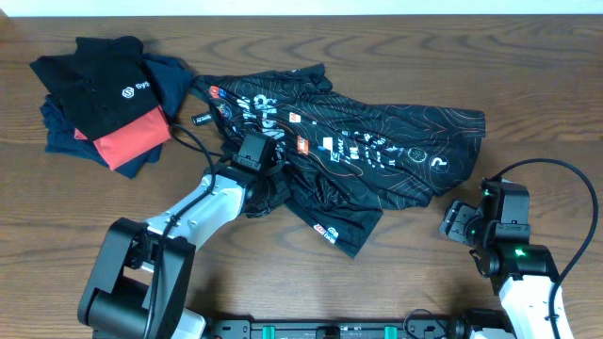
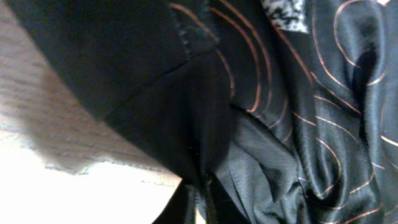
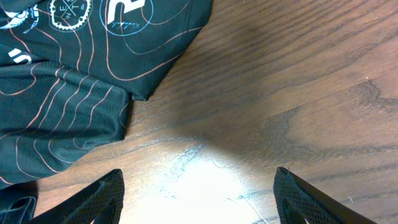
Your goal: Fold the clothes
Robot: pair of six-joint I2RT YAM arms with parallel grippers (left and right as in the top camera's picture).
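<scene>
The black jersey with copper contour lines and white and red lettering lies crumpled across the middle of the table. My left gripper is down on its left part, where the fabric is bunched. In the left wrist view the jersey covers the middle and right of the frame and the jaws are shut on a fold of it. My right gripper is open and empty over bare wood, just right of the jersey's lower right edge. In the right wrist view the fingers stand wide apart, with the jersey's corner at the upper left.
A pile of other clothes sits at the back left: a plain black top with a white logo, a navy garment and a coral-red one. Bare wooden table lies right of the jersey.
</scene>
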